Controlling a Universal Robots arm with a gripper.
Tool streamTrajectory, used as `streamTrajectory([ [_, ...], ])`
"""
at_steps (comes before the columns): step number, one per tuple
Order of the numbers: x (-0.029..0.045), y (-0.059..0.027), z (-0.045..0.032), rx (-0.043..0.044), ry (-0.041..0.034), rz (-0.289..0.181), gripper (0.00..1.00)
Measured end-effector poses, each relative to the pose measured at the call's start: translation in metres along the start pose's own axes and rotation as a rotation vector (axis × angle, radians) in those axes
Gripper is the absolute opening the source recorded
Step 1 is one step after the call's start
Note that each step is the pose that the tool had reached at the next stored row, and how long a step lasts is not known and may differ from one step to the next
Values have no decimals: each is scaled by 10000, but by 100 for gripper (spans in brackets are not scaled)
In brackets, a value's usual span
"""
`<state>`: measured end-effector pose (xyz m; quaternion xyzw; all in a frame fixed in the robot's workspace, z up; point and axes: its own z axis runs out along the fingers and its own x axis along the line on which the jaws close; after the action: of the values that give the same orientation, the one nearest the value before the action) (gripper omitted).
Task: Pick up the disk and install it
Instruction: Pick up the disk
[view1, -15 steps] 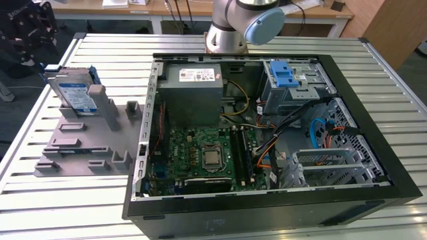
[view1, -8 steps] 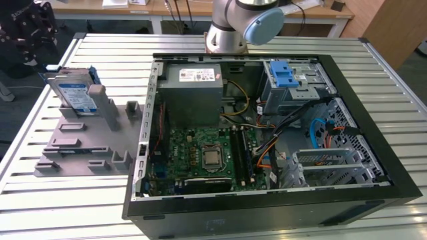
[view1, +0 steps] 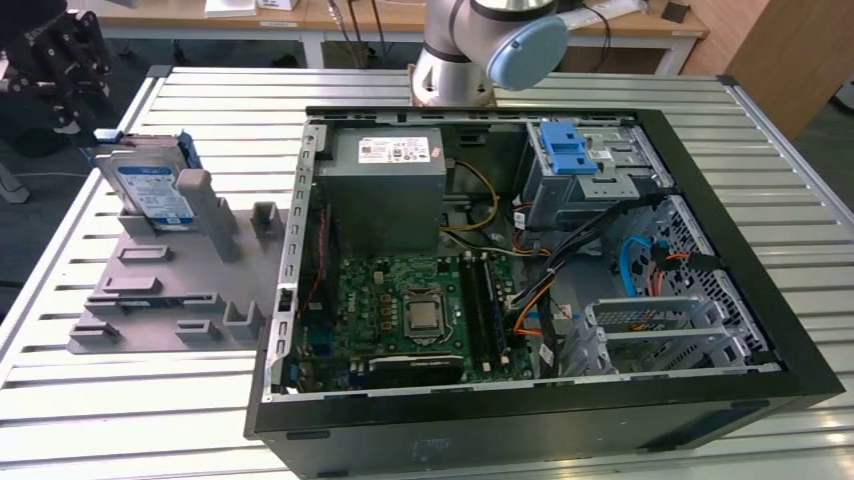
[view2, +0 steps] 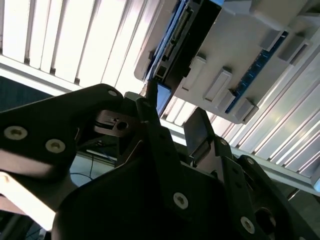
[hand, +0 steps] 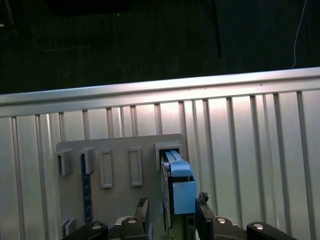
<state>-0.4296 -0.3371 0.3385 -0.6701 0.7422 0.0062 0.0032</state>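
My hand (hand: 172, 201) is partly closed, and I cannot tell whether it holds the disk. In the first wrist view my two fingers (hand: 203, 204) stand apart, one to each side of the disk (view1: 147, 188). The blue rail along the disk's top edge runs between them. The gap between my fingers is a little wider than the disk is thick, and I cannot tell from this view whether either one touches it.

In the exterior view the hand is a dark shape above the disk and toward the exterior view's left of it, and the two look apart.

The disk stands upright on its edge in a slot of a grey plastic rack (view1: 160, 290), with its white and blue label facing outward. The rack lies flat on the slatted metal worktop (view1: 134, 420), just beside the open computer case (view1: 747, 300), on the exterior view's left of it.

In the second wrist view the disk's connector end shows beside the rack's pale tabs, close to my fingertips.

Inside the case, a blue latch (view1: 567, 150) sits on the metal drive cage in the far corner. A grey power box (view1: 387, 190) lies next to the green circuit board (view1: 414, 300).
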Motion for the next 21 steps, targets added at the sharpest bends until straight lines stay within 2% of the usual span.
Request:
streamTrajectory([
  [7, -59, 27, 75, 82, -8, -56, 49],
  [11, -75, 51, 101, 87, -8, -83, 49],
  [16, -75, 64, 169, 98, 56, -107, 50],
  [17, -76, 64, 186, 100, 60, -109, 56],
  [21, -78, 68, 254, 130, 58, -122, 56],
])
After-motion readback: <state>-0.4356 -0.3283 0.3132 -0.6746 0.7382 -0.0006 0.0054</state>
